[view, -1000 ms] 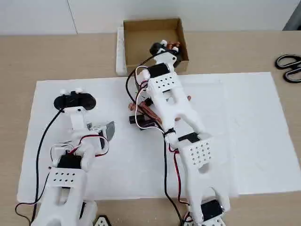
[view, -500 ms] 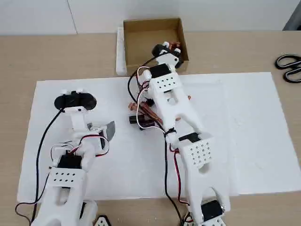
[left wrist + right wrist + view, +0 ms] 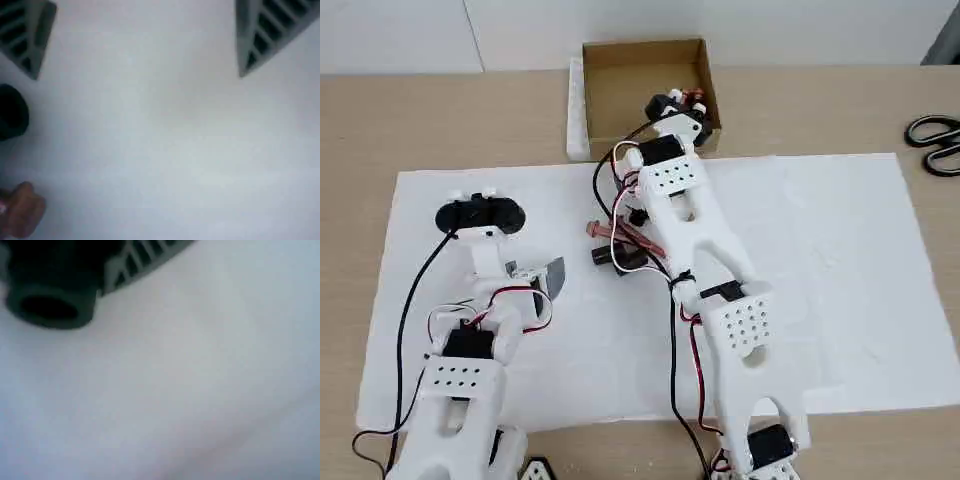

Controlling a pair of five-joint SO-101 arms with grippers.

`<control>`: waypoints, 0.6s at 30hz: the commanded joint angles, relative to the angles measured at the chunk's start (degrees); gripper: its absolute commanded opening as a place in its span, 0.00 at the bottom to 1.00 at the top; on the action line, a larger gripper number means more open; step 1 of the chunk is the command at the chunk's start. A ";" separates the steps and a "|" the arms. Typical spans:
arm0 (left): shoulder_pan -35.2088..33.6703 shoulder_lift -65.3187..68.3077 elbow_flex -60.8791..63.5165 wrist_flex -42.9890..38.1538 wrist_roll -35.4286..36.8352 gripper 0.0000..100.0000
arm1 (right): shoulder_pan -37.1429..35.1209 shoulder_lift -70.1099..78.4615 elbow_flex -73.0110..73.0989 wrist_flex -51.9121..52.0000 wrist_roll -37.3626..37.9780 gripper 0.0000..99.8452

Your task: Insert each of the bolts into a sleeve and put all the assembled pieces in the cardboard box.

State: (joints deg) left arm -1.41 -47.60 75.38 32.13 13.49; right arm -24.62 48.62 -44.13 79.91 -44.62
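right arm shifting over, sleeve sitting at its tip

compared with a second ago, my right arm (image 3: pixel 685 215) is leaning a touch more toward the right edge of the white sheet (image 3: pixel 830 300), and its far end is now hanging over the right wall of the cardboard box (image 3: pixel 588 95). the black sleeve (image 3: pixel 604 256) is sitting slightly closer to the near edge than before. the copper bolt (image 3: pixel 593 228) is poking farther out toward the left edge. my left arm (image 3: pixel 470 340) is staying where it was.

the sleeve is resting right against my right gripper (image 3: pixel 617 250), its open mouth facing my right wrist camera. i cannot tell whether that gripper is clamping it. the bolt is lying near the sleeve, on its far-edge side. my left gripper (image 3: pixel 137 74) is hovering over bare sheet with its fingers (image 3: pixel 260 35) spread wide and nothing between them. the sleeve and bolt are sitting off to its side, toward my right arm.

the box is standing on the table (image 3: pixel 450 110) just past the sheet's far edge, with copper pieces (image 3: pixel 695 97) showing by its right wall. open sheet is stretching toward the right edge and the near right corner. scissors (image 3: pixel 935 145) are lying on the table beyond the far right corner.
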 commanded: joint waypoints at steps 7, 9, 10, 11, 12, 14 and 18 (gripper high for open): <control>0.18 -0.88 -0.31 -1.32 0.09 0.24 | 2.15 -15.69 -0.53 8.57 0.00 0.00; 0.18 -0.79 -0.31 -1.32 0.09 0.24 | 3.47 -18.59 -0.53 8.75 0.00 0.00; 0.18 -0.79 -0.31 -1.32 0.09 0.24 | 4.26 -19.91 -0.53 8.75 0.00 0.00; 0.18 -0.70 -0.31 -1.32 0.09 0.24 | 5.05 -21.14 -0.53 8.75 0.00 0.00; 0.26 -0.70 -0.31 -1.32 0.09 0.24 | 5.93 -22.55 -0.53 8.75 0.09 0.00; 0.26 -0.79 -0.40 -1.32 0.18 0.24 | 8.13 -24.92 -0.53 8.75 1.85 0.00; 0.09 -0.62 -2.33 0.70 0.18 0.24 | 12.70 -29.05 -0.53 8.84 7.30 0.00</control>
State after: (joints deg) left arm -1.41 -47.60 75.38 32.13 13.49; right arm -14.95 25.93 -44.04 88.35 -40.66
